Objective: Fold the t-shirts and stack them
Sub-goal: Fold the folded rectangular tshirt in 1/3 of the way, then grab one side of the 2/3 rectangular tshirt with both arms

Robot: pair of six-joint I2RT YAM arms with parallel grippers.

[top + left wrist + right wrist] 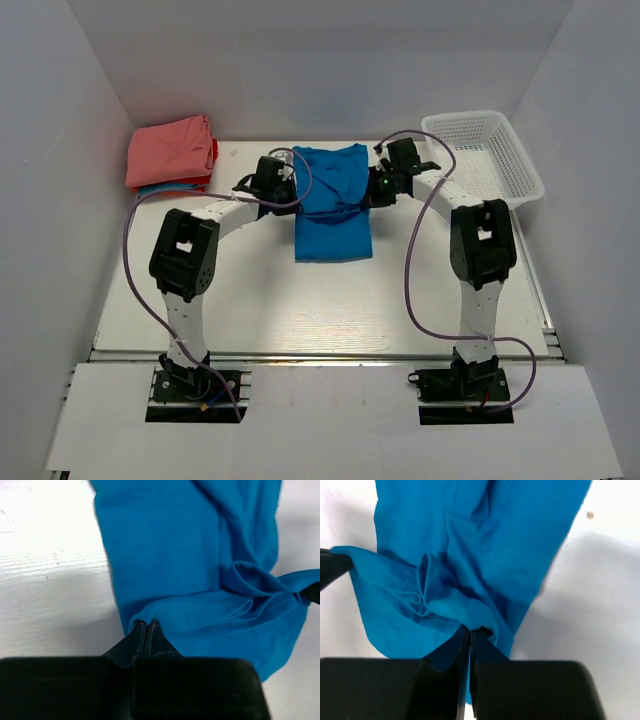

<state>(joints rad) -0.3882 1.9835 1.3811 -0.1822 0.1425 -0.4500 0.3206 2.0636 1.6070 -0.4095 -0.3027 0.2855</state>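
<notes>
So, the left gripper (146, 625) and right gripper (470, 630) are each clamped on a side edge of the blue shirt (333, 200), bunching its middle. It lies left of the basket (465, 119); the folded stack (172, 150) sits farther left.

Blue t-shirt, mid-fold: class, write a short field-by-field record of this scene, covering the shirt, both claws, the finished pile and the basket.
shirt: blue t-shirt, lying on the table, cloth bunched across its middle
left claw: left claw shut on the shirt's left edge
right claw: right claw shut on the shirt's right edge
pile: folded shirts, salmon-pink on top, far left corner
basket: white mesh basket, far right corner, apart from the shirt
</notes>
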